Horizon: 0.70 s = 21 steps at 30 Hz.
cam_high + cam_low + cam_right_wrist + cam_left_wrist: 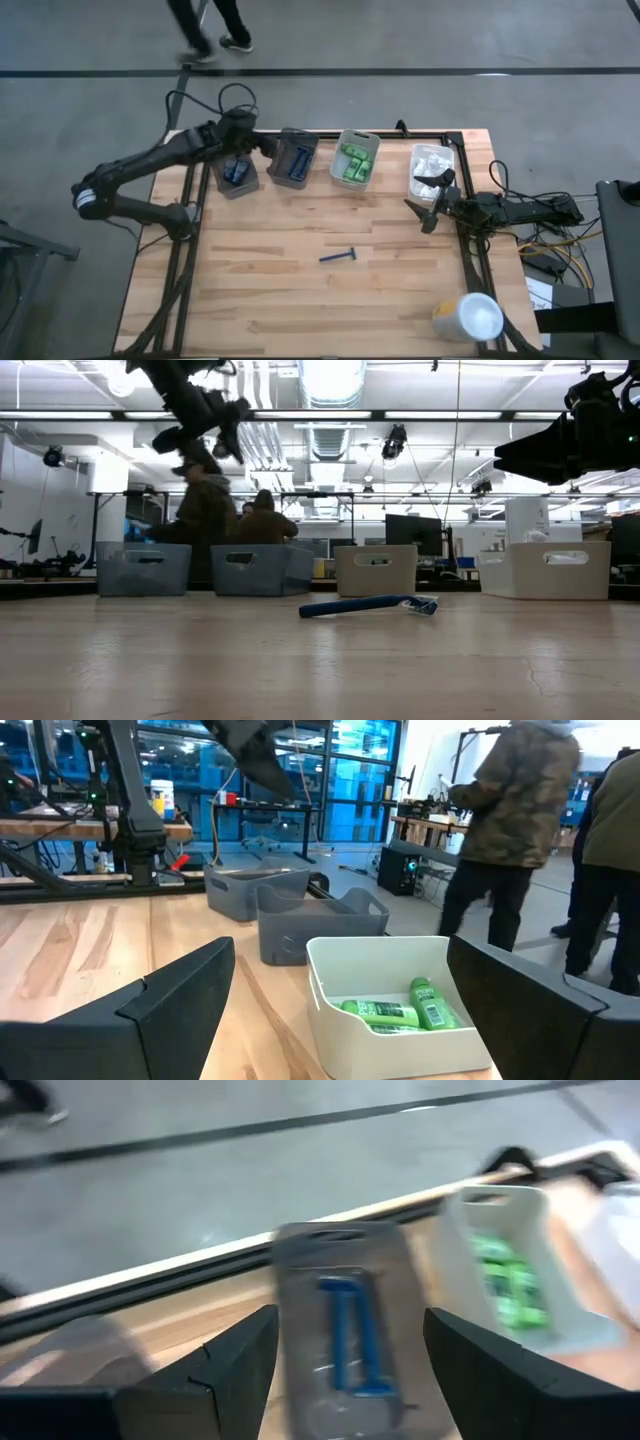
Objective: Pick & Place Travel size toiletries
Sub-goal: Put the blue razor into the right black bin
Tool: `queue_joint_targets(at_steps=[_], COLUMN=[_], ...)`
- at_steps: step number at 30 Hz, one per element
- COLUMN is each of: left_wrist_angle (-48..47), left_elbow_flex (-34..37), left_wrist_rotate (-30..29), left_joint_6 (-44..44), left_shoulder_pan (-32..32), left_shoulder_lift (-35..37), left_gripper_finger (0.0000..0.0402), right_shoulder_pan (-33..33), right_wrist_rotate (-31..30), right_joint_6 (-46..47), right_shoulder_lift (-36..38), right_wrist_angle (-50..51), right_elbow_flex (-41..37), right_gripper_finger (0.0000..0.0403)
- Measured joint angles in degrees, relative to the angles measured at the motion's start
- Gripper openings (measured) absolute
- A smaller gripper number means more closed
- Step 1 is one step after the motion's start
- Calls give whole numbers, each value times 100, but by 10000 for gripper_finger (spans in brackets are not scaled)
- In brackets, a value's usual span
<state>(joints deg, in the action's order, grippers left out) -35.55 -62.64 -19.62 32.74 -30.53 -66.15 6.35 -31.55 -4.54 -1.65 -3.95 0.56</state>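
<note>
**One razor left on the table**

The left gripper [258, 141] hung open and empty above the grey bins [292, 158] at eleven o'clock. One blue razor [339, 257] lay mid-table (flat, untouched). The right gripper [428, 196] waited at three o'clock, spread, holding nothing.

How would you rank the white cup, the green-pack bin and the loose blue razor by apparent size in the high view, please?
1. Green-pack bin and white cup: too alike to rank.
2. Blue razor, clearly smallest.

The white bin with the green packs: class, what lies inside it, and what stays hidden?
Inside the white bin lie bright green packs, several side by side. The packs cover part of the bin's floor, so any items beneath them cannot be seen.
</note>
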Motion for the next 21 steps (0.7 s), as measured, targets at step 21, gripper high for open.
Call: queue_joint_targets(at_steps=[21], left_wrist_angle=[1608], left_elbow_flex=[2], left_wrist_rotate=[-78], left_joint_6=[-228], left_shoulder_pan=[2557], left_shoulder_lift=[-603], left_gripper_finger=[254], right_shoulder_pan=[-2], right_wrist_rotate=[0], right_joint_6=[-1], right_shoulder_lift=[-2], right_wrist_angle=[0], right_elbow_flex=[-2], right_gripper_finger=[364])
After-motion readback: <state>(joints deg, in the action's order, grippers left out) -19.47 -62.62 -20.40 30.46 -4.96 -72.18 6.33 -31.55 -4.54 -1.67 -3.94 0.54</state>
